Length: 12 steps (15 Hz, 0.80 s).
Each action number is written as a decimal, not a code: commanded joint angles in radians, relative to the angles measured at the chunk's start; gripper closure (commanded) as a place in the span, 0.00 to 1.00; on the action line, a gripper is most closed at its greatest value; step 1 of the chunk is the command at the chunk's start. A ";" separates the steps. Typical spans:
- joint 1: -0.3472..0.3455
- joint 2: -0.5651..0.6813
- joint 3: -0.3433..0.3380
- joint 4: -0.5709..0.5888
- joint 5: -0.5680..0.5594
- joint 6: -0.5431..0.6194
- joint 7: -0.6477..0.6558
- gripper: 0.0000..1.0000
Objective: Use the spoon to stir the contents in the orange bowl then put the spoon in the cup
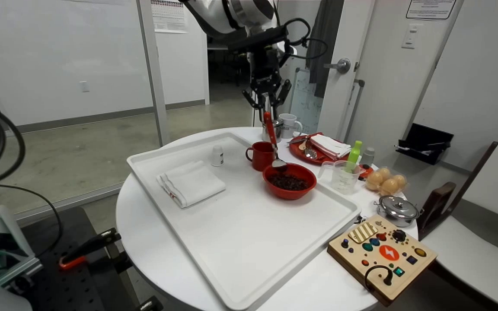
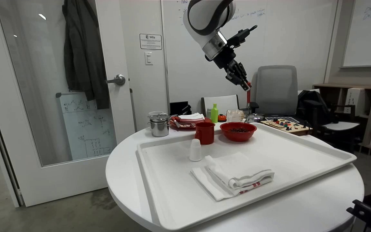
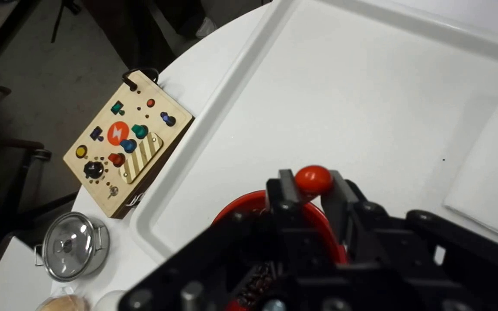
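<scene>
- The red-handled spoon (image 1: 270,129) is gripped, head down, by the gripper (image 1: 268,115)!
- Below the gripper, dark contents (image 1: 288,182) are held in the red bowl (image 1: 291,195).
- And just beside the bowl, also below the gripper, the red mug (image 1: 260,157) is spotted!

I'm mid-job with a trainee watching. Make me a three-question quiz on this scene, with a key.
1. True or false: the fingers grip the red-handled spoon.
2. Relative to the red bowl, the red mug stands: (a) inside it; (b) beside it; (c) underneath it.
3. Fill in: a folded white ____ lies on the tray.

Key: 1. True. 2. b. 3. cloth.
</scene>
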 commanded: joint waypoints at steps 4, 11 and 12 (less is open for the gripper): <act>0.015 0.105 -0.031 0.144 -0.003 -0.042 0.006 0.88; 0.008 0.245 -0.051 0.267 0.014 -0.051 -0.005 0.88; 0.008 0.262 -0.056 0.288 0.016 -0.056 -0.007 0.88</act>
